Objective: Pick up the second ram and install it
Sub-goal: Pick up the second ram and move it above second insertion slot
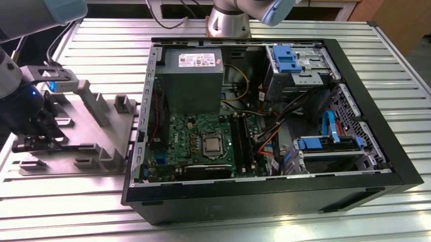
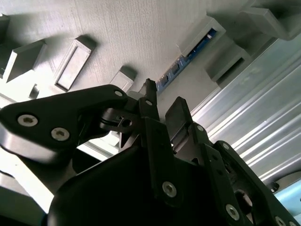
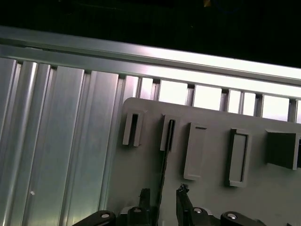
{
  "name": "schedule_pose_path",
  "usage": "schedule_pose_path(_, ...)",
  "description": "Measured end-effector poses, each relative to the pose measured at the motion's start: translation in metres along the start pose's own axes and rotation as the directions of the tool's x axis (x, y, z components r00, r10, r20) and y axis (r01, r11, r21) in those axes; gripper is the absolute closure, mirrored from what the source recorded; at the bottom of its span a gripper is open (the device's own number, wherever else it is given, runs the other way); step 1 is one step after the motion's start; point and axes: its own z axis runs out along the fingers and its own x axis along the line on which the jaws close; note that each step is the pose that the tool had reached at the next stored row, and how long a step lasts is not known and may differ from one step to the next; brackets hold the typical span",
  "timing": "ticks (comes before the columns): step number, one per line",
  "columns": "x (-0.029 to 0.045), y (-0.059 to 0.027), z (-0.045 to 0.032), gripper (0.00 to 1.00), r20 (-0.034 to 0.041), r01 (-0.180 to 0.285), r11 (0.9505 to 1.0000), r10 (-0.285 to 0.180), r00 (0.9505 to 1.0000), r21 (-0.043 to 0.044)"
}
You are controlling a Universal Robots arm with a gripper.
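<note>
Grey moulded tray (image 3: 263,188) sitting on ribbed aluminium tabletop (image 3: 56,141). Second ram (image 3: 164,160) standing on edge in tray slot. Hand (image 3: 162,194) hovering low, fingers (image 3: 183,195) apart, straddling stick's near end.

Open computer case (image 1: 269,194) lies on the slatted table (image 1: 67,206); grey holder tray (image 1: 96,105) just beside it.

Exterior view: 1 case (image 1: 269,194), 1 motherboard (image 1: 195,141), 1 power supply (image 1: 191,83), 1 tray (image 1: 91,128), 1 arm (image 1: 229,22). Second wrist view: 1 gripper (image 2: 164,101), 2 fingers (image 2: 178,110), 1 ram (image 2: 188,56).
</note>
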Motion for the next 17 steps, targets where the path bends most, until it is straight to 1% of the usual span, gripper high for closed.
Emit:
schedule_pose_path(5,-0.0001,0.0023,0.0091,0.64,0.0003,-0.011,0.9999,0.011,0.9999,0.0002)
schedule_pose_path(9,-0.0003,0.0043,0.0118,0.64,0.0004,-0.011,0.9999,0.011,0.9999,0.0003)
schedule_pose_path(14,-0.0009,0.0103,0.0153,0.64,0.0003,-0.011,0.9999,0.011,0.9999,0.0003)
schedule_pose_path(17,-0.0009,0.011,0.0173,0.64,0.0003,-0.011,0.9999,0.011,0.9999,0.0005)
